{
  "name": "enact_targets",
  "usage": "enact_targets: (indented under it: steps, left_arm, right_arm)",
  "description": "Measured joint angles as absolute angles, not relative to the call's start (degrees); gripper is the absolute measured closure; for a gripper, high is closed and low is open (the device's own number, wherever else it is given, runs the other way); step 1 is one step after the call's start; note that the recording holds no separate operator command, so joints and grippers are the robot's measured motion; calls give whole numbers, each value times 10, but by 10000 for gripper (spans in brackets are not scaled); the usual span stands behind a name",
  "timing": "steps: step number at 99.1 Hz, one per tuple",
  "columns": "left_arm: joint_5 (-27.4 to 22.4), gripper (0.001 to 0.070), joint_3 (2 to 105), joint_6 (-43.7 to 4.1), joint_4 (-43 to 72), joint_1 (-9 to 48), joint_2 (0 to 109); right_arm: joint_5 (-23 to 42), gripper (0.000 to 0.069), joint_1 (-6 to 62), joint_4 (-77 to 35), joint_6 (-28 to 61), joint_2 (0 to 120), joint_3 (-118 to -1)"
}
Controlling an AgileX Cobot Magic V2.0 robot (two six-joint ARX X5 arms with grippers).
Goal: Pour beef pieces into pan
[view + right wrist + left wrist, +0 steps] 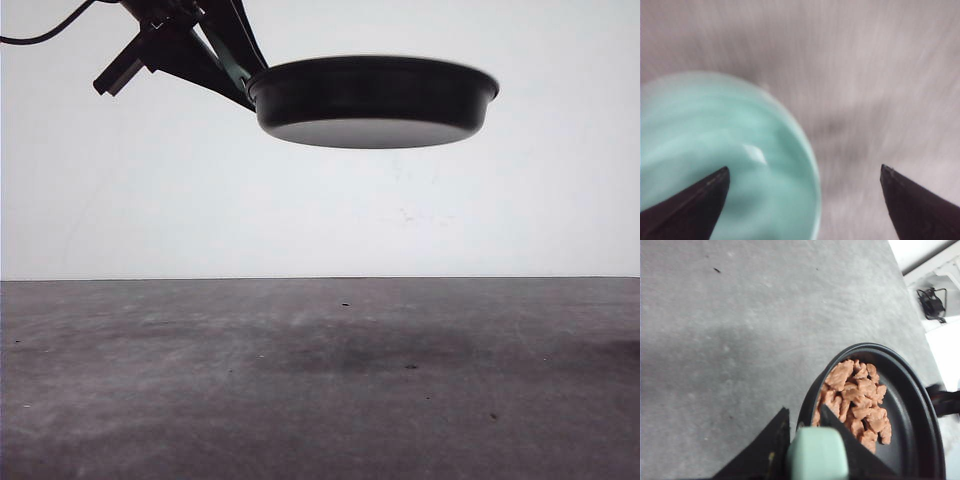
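The left gripper (805, 440) is clamped on the mint handle (817, 455) of the pan (372, 100), lifted high above the table (320, 380), with the beef pieces (855, 402) heaped inside. The right gripper (805, 195) hangs spread wide over a teal bowl (715, 150), seemingly empty
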State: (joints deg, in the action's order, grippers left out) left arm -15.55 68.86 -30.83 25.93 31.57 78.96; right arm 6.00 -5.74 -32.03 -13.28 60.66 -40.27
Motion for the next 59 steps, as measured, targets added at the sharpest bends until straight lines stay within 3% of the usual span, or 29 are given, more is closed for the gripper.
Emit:
enact_targets:
  steps: [9, 13, 26, 32, 41, 59]
  left_arm:
    - [-131, 655, 689, -303, 260, 316, 790]
    - [-116, 655, 689, -295, 260, 315, 790]
    - [-49, 655, 689, -256, 279, 313, 790]
    - [-32, 655, 689, -246, 280, 306, 790]
    - [-27, 655, 687, -239, 258, 288, 790]
    - [-26, 655, 647, -243, 215, 246, 789]
  right_arm:
    - [53, 94, -56, -331, -133, 576, -469]
    - [43, 133, -52, -332, -133, 560, -500]
    - [8, 514, -28, -326, -123, 495, -586]
    - [-1, 611, -14, -316, -118, 460, -606]
    - [-3, 660, 11, -312, -117, 405, -610]
    - [-2, 678, 54, -379, -117, 306, -610]
